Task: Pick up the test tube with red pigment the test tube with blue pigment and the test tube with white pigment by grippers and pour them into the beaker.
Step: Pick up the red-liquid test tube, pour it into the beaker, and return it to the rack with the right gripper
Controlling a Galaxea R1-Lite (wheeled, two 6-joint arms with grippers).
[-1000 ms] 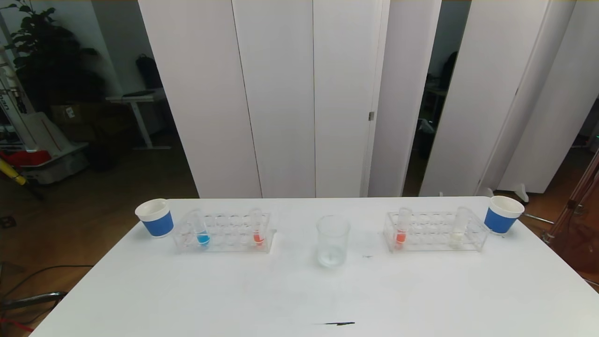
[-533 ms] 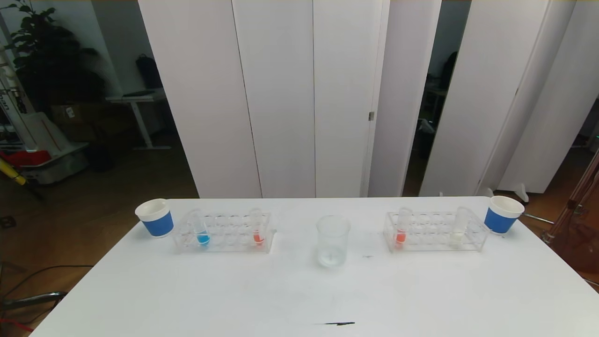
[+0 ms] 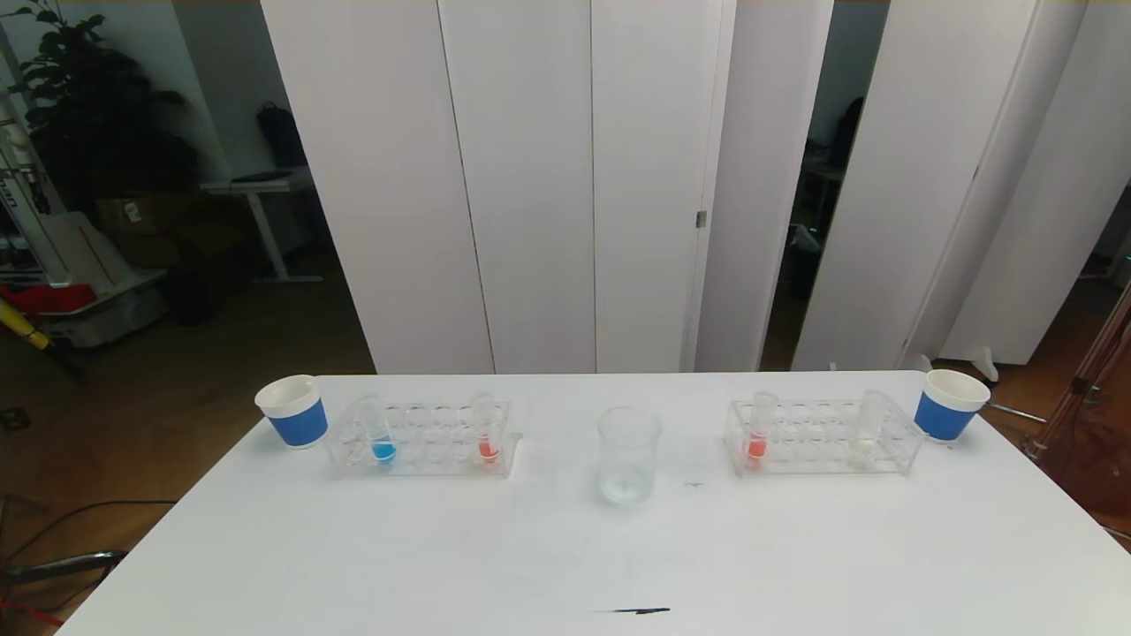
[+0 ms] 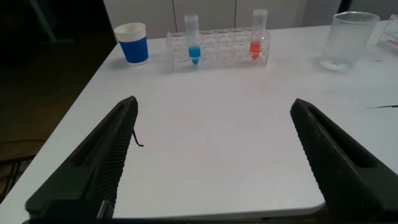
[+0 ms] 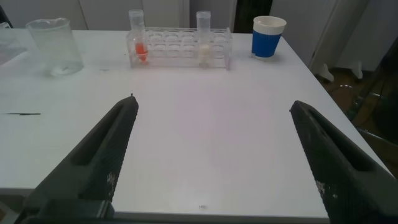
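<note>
Two clear plastic racks (image 3: 422, 439) (image 3: 822, 436) stand on the smooth white table (image 3: 565, 548), well apart, with the round glass beaker (image 3: 628, 455) between them. Blue-banded paper cups (image 3: 292, 411) (image 3: 949, 404) sit just beside each rack's outer end. Upright in the racks are the blue tube (image 3: 380, 431), two orange-red tubes (image 3: 485, 428) (image 3: 759, 427) and the white tube (image 3: 867, 429). The left gripper (image 4: 214, 155) and right gripper (image 5: 214, 155) hover at the near edge, jaws spread wide, holding nothing; only their dark ribbed fingers (image 4: 99, 168) (image 5: 93, 165) show.

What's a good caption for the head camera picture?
Clear glass beaker between two clear plastic racks of test tubes.
</note>
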